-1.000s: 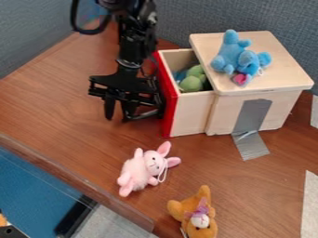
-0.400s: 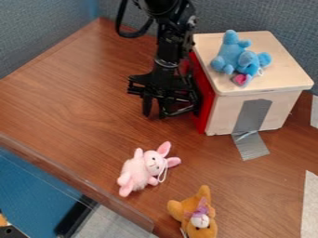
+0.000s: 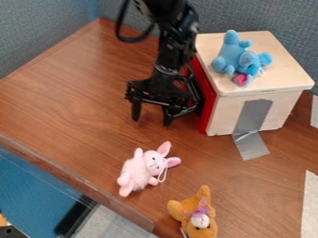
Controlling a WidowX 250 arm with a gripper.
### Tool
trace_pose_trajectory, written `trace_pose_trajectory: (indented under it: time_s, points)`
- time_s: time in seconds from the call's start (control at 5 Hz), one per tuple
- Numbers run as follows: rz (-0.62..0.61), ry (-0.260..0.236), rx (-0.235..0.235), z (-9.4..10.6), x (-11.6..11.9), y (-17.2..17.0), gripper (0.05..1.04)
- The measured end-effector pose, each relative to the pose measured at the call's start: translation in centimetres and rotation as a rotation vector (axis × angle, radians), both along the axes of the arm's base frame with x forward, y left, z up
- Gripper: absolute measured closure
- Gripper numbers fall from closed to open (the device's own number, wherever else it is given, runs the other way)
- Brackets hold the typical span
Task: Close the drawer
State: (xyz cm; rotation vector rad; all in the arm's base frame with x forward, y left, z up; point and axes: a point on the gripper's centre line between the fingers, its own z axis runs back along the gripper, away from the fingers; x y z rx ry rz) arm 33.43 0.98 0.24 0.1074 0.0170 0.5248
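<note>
The black gripper (image 3: 151,119) hangs low over the table at the left side of the wooden box (image 3: 282,111). Its two fingers are spread apart with nothing between them, and the right side of its body is against the drawer's red front (image 3: 205,100). That red front lies close along the box's left side, and no drawer interior can be seen. The arm partly hides the upper part of the red front.
A blue plush toy (image 3: 238,57) rests on the box lid. Grey tape (image 3: 251,122) runs from the box onto the table (image 3: 74,88). A pink plush rabbit (image 3: 144,169) and an orange plush toy (image 3: 195,213) lie nearer the front. Grey partitions stand behind.
The gripper has moved right, and the drawer has slid into the box, covering the green toy inside. Between the last two frames the fingers have spread wider.
</note>
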Motion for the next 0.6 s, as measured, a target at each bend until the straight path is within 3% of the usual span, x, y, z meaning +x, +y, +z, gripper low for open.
trace_pose_trajectory:
  time_s: [0.2,0.4,0.6]
  points:
    - [-0.032,-0.098,-0.035,4.3,-0.2,-0.1,0.079]
    - [-0.087,-0.147,-0.033,7.3,-0.8,-0.1,0.083]
    - [-0.155,-0.175,-0.024,9.1,-1.7,0.0,0.083]
